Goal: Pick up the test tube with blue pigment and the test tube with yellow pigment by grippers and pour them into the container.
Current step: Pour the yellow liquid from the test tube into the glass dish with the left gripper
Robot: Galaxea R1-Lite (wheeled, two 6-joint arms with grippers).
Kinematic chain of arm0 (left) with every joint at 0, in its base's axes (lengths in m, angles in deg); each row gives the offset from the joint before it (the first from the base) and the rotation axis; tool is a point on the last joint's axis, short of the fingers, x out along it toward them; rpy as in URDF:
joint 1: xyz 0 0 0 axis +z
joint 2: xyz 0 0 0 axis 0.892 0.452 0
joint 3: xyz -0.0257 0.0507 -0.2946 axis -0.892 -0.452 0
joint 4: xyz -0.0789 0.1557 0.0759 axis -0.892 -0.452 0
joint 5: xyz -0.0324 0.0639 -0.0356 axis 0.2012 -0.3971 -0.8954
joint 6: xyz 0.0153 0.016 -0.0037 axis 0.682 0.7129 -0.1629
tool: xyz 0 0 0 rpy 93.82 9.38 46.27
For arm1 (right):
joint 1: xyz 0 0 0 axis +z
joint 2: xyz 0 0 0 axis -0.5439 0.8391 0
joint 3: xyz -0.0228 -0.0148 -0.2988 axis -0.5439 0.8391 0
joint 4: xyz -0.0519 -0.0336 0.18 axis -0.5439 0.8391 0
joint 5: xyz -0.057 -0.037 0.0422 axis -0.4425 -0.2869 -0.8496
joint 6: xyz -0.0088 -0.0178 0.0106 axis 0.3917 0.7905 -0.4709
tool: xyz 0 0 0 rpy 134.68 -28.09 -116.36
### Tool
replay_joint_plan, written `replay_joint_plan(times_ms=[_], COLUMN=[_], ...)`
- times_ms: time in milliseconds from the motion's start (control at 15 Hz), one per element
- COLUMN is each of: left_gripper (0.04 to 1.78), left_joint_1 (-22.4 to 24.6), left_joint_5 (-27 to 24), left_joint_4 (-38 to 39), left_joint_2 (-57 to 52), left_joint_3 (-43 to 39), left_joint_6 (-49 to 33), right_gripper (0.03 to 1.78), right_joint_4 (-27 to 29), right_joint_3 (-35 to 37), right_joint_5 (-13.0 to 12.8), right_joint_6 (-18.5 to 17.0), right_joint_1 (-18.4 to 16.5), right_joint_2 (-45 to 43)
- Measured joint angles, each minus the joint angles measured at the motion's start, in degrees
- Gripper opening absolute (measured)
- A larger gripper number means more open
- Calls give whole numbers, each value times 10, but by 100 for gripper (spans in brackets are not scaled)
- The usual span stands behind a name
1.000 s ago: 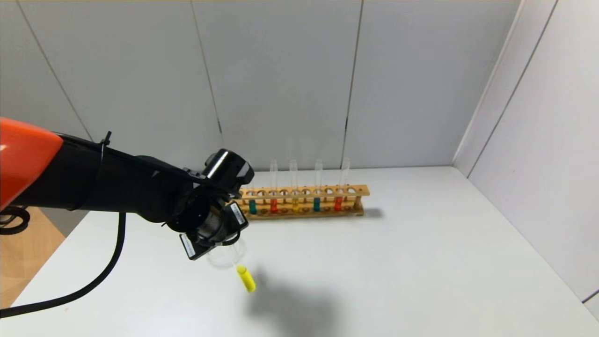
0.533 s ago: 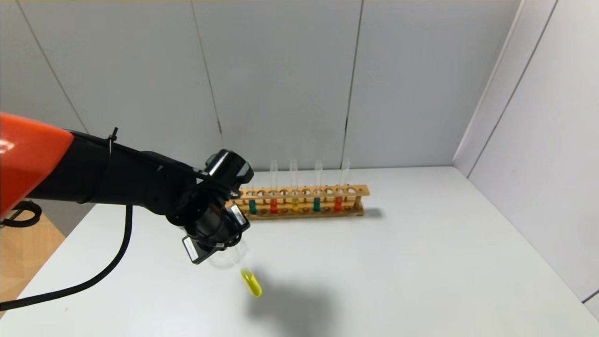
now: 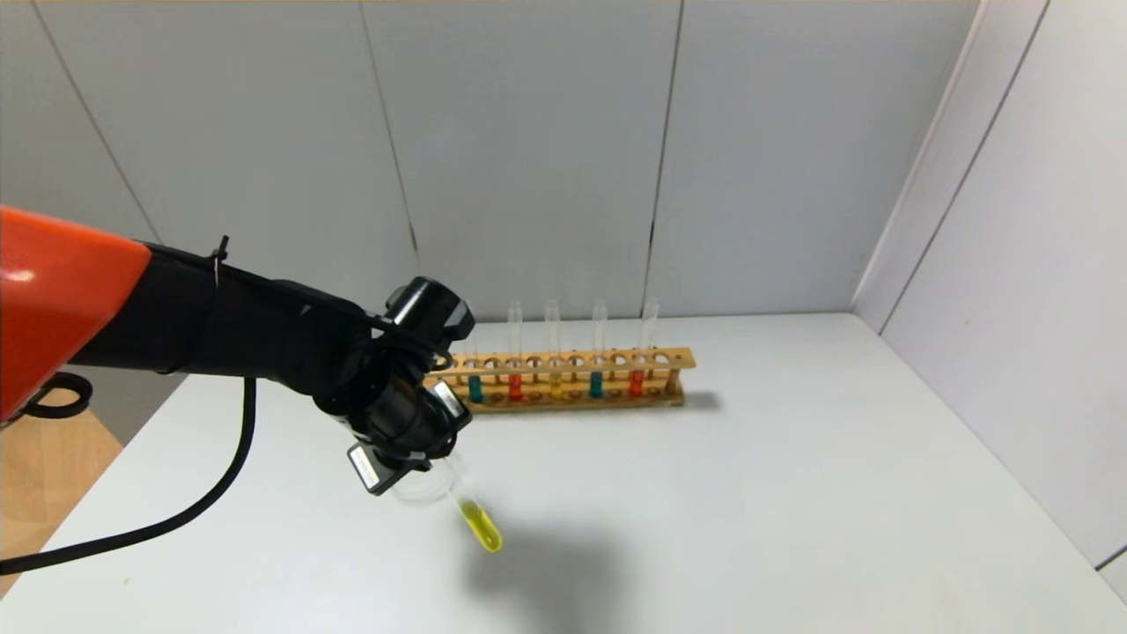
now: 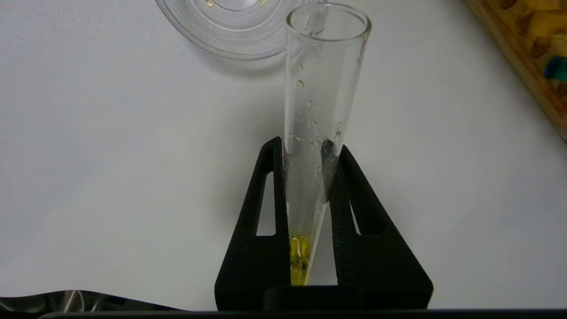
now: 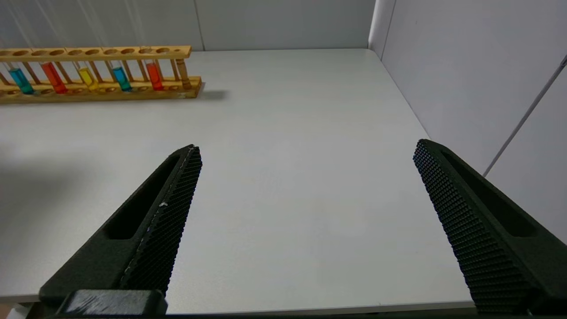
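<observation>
Yellow liquid, only a small pool of it, sits at the round bottom of the yellow tube (image 4: pixel 310 146), which the left gripper (image 4: pixel 305 153) pinches between its two black fingers (image 4: pixel 266 208), closed tight on the glass about halfway up. Droplets cling to the inside wall above the fingers, so some of it may already have gone out, though how much I cannot say. The open mouth of the tube reaches past the fingertips toward the glass dish (image 4: pixel 230 26), which lies just beyond and a little to one side of the mouth; from the head camera the dish (image 3: pixel 423 484) sits right under the wrist. Pouring yellow looks partly done or still under way. The blue tube (image 5: pixel 120 77) stands in the wooden rack (image 5: pixel 102 91), well beyond the right gripper (image 5: pixel 305 199), whose fingers are spread wide with nothing between them. So the blue half of the job appears wholly undone: grasp, lift, tip.
</observation>
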Motion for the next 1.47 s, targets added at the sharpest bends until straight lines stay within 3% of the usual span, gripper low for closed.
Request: replay_joint_plan(times_ms=[1467], left_gripper=[32], left_joint_1=[11], left_joint_5=[-72], left_joint_4=[-35], left_joint_2=[29], left_joint_3=[30], left_joint_6=[-23], right_gripper=[175], right_joint_4=[0], right_joint_3=[0], right_joint_5=[0], right_joint_6=[0], right_joint_1=[0], right_joint_2=[0])
